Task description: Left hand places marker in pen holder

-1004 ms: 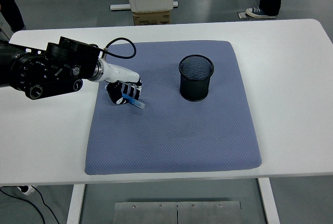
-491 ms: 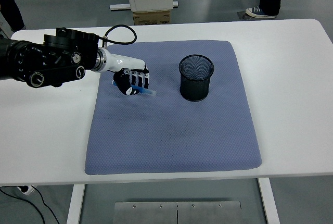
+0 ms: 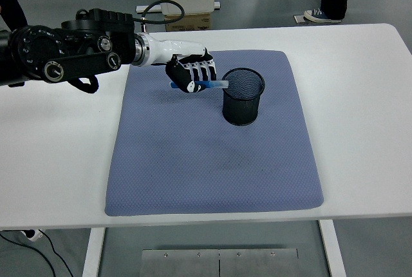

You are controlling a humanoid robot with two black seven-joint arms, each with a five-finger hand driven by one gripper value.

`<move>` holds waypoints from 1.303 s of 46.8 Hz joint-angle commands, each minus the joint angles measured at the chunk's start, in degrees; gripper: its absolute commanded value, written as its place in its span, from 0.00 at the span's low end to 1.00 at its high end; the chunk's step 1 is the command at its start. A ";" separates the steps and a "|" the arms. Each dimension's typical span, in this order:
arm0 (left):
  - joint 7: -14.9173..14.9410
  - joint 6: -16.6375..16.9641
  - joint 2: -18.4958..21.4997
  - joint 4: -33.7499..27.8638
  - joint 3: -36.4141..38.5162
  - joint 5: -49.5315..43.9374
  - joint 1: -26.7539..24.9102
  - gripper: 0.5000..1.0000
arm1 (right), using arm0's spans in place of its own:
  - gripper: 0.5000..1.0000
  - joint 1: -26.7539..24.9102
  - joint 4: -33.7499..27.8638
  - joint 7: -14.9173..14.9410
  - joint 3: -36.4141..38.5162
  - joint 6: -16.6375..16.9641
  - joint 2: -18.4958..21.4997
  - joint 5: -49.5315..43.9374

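Change: left hand (image 3: 192, 75) has risen off the blue mat (image 3: 212, 161), travelled right.
Fingers: curled around marker (image 3: 207, 84).
Marker: airborne, level, tip at pen holder (image 3: 243, 96) rim.
Implication: tilt, then drop.

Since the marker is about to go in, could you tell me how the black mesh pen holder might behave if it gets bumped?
The pen holder looks like thin wire mesh, so probably light and easy to shift. It stands upright and seemingly empty, so a sideways knock from the marker in the left hand could tip it. The padded blue mat may curb sliding.
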 commanded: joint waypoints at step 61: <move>-6.15 3.70 -7.70 6.13 -12.23 -22.70 8.60 0.00 | 1.00 -0.01 0.00 -0.01 0.01 0.00 0.00 0.00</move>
